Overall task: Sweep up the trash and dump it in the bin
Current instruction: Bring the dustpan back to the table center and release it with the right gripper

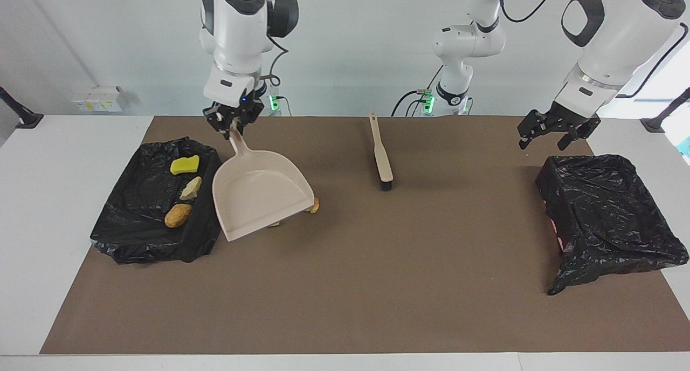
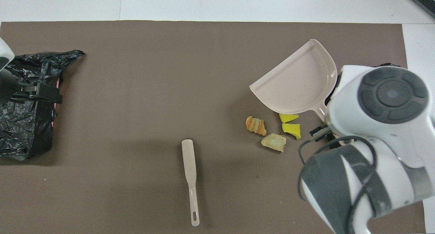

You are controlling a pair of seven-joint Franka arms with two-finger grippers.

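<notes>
**Status: approx. part done, 3 of 7 bits binned.**

- Bin w/ black bag [image 1: 139,242] at the right arm's end of the surface [image 1: 377,284] holds three bits of trash: a yellow sponge chunk [image 1: 185,165], a tan lump [image 1: 191,188] and an orange-brown lump [image 1: 178,215]. All lie inside on the liner.
- Four bits are loose on the surface, just beside that bin toward the middle: an orange-brown lump [image 2: 256,125], a tan lump [image 2: 274,142] and two yellow chunks [image 2: 289,117] [image 2: 292,130]. They sit close together, some touching. In the facing view the dustpan covers most of them.
- Second bagged bin [image 1: 609,214] at the left arm's end: no trash seen in it.

**Tools**
- Dustpan [image 1: 261,196]: hangs by its handle from the right gripper [image 1: 233,124], which is clenched on the handle end. Pan tilted mouth-down over the surface by the loose bits and empty inside. Whether its lip touches the surface: cannot tell.
- Brush [image 1: 381,155]: lies flat on the surface near the robots' edge, mid-table, well apart from both grippers, unheld.
- Left gripper [image 1: 558,131]: fingers spread, holding nothing, up over the surface at the mid-table side of the second bin. Arm waits.

**Outstanding (judgement)**
- Set the pan down beside the loose group, take up the brush, sweep the four bits in, tip them into the bin.

**Condition of the trash**
- Sponge chunks bright yellow, rough-cut. Lumps look bread-like, w/ irregular edges. All small, dry-looking and light; likely to roll or skid under the brush.
</notes>
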